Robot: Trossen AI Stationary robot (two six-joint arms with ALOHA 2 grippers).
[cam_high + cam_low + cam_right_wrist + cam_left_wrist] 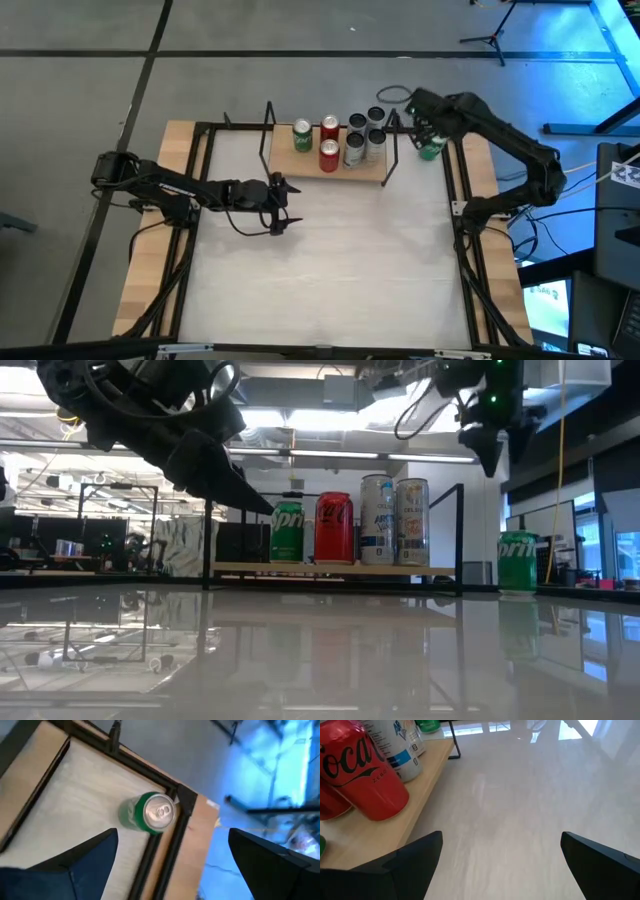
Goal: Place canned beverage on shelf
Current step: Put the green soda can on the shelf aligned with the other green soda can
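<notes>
Green can: your target, the green can, stands upright on the white tabletop at the far right corner, just right of the shelf and outside its black post (so it is not yet placed).
Right gripper: your right gripper hangs directly above that can with its fingers spread wide and nothing between them; the right wrist view looks straight down on the can's silver lid, which suggests you are lined up for a top-down grasp.
Height: in the low view the right gripper sits well above the green can, so a descent comes before any closing.
Shelf: the wooden board already carries another green can, two red cans and four silver cans, grouped toward its right and far part; the near left of the board looks free, likely your best landing spot.
Left gripper: your left gripper waits on the near side of the shelf's left end, fingers open and empty, low over the table (clear of the right arm's path, I judge).
Risk: the shelf's right post stands between the can and the board, so you probably need to lift over it.
</notes>
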